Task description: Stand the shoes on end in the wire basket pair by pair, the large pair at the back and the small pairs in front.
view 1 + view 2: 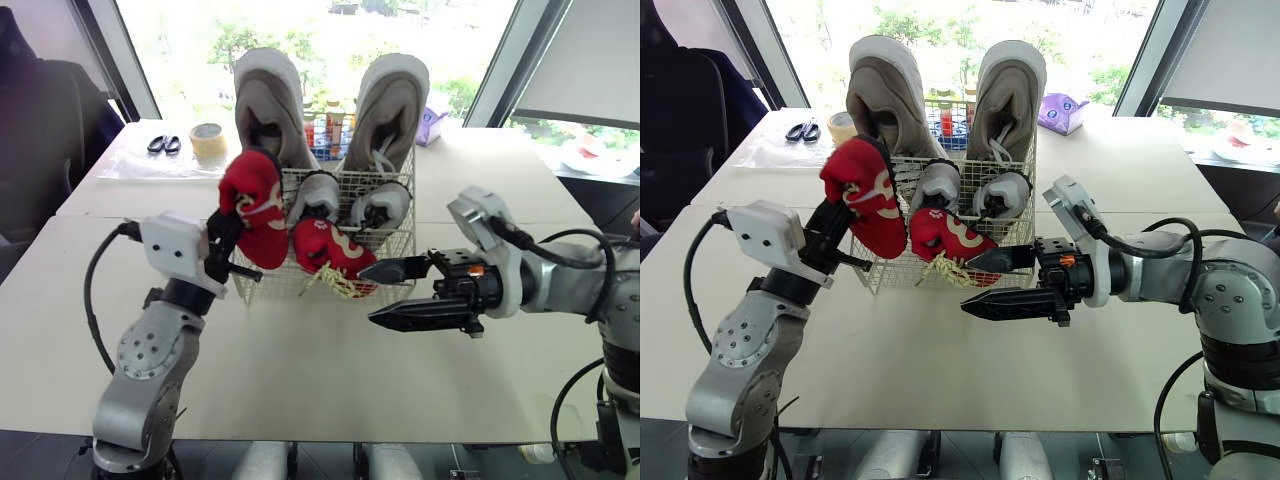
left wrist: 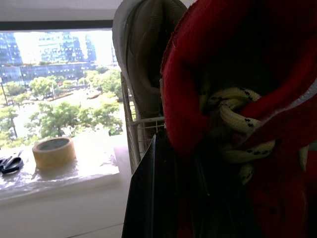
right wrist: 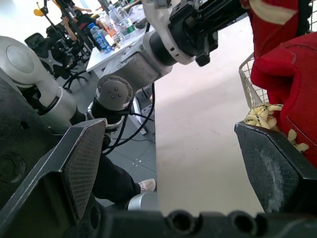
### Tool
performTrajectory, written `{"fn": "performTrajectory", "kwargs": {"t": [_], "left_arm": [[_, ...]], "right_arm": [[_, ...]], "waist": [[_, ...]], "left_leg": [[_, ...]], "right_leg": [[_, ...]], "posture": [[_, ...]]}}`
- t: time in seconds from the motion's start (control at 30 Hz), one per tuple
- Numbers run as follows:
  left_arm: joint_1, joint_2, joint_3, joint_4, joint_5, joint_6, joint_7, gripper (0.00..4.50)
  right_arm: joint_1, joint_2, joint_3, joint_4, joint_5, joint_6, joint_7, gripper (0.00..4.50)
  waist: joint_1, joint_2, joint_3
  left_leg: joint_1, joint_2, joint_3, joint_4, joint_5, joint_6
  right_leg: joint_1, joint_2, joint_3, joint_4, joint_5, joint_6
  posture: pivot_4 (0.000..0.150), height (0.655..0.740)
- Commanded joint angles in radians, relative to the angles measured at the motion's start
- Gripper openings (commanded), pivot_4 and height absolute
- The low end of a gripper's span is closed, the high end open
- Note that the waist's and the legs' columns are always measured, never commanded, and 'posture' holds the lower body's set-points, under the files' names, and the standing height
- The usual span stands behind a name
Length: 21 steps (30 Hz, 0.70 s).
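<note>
most of the task looks done. the basket stands on the table, toward its far side. the large pair stands on end along the far wall of the basket and rises well above the rim. in front of it the small grey pair also stands on end, the two shoes side by side.

the last pair is only half placed. the left gripper pinches a red shoe with its fingers closed on it. it holds the shoe in the air at the near left corner of the basket, above the rim and not yet inside. the other red shoe is at the near wall, to the right of the held one. it is tilted and not upright, and its laces hang out over the wire. i cannot tell if it sits fully inside.

the right gripper is empty, with its fingers spread wide. it hangs over the table just near the tilted shoe and points left.

i judge that two things are left: to lower the held shoe into the near left place, and perhaps to straighten its partner.
</note>
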Motion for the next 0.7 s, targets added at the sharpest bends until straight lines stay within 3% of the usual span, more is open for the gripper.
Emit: {"fn": "performTrajectory", "kwargs": {"t": [0.03,0.4,0.43,0.47,0.53,0.57,0.7], "left_arm": [[0.055,0.015,-0.02,0.011,0.002,0.031,-0.029,0.02],[0.118,0.015,0.074,-0.046,-0.121,0.097,-0.063,0.02],[0.12,0.019,0.092,-0.06,-0.146,0.114,-0.064,0.81],[0.118,0.024,0.117,-0.076,-0.188,0.142,-0.065,0.96],[0.116,0.045,0.162,-0.105,-0.259,0.205,-0.057,2.1],[0.114,0.063,0.196,-0.124,-0.305,0.246,-0.05,2.4],[0.117,0.188,0.377,-0.177,-0.572,0.38,-0.041,2.4]], "right_arm": [[-0.018,-0.014,-0.034,-0.003,0.032,-0.014,-0.005,4.5],[0.001,-0.021,-0.029,0.001,-0.002,-0.035,0.01,4.5],[0.004,-0.022,-0.028,0.001,-0.005,-0.038,0.013,4.5],[0.006,-0.023,-0.027,0.001,-0.009,-0.041,0.017,4.5],[0.013,-0.029,-0.027,-0.001,-0.016,-0.046,0.027,4.5],[0.017,-0.033,-0.027,-0.002,-0.02,-0.047,0.033,4.5],[0.023,-0.043,-0.024,0.005,-0.04,-0.054,0.059,4.5]], "waist": [[-0.001,0.0,0.0],[-0.004,0.0,0.0],[-0.007,0.0,0.0],[-0.007,0.0,0.0],[-0.005,0.0,0.0],[-0.003,0.0,0.001],[-0.003,0.0,0.001]], "left_leg": [[0.0,0.0,0.0,0.0,0.0,0.0],[-0.001,0.0,0.0,-0.001,-0.001,0.001],[-0.001,0.0,0.0,-0.001,-0.001,0.001],[-0.001,0.0,0.001,-0.002,-0.001,0.002],[-0.003,0.0,0.0,-0.002,-0.001,0.002],[-0.003,0.0,0.0,-0.002,-0.001,0.002],[-0.005,0.0,0.0,-0.002,-0.001,0.002]], "right_leg": [[0.0,0.0,0.0,0.0,0.0,0.0],[-0.001,-0.001,0.0,-0.001,0.0,0.0],[-0.002,-0.001,0.0,-0.001,0.0,0.0],[-0.002,-0.001,0.0,-0.001,0.0,0.0],[-0.004,-0.001,-0.001,-0.001,0.0,0.001],[-0.005,-0.001,-0.001,-0.001,0.0,0.001],[-0.006,-0.001,-0.001,-0.001,0.0,0.001]], "posture": [[0.15,0.74],[0.15,0.74],[0.15,0.74],[0.15,0.74],[0.15,0.74],[0.15,0.74],[0.15,0.74]]}}
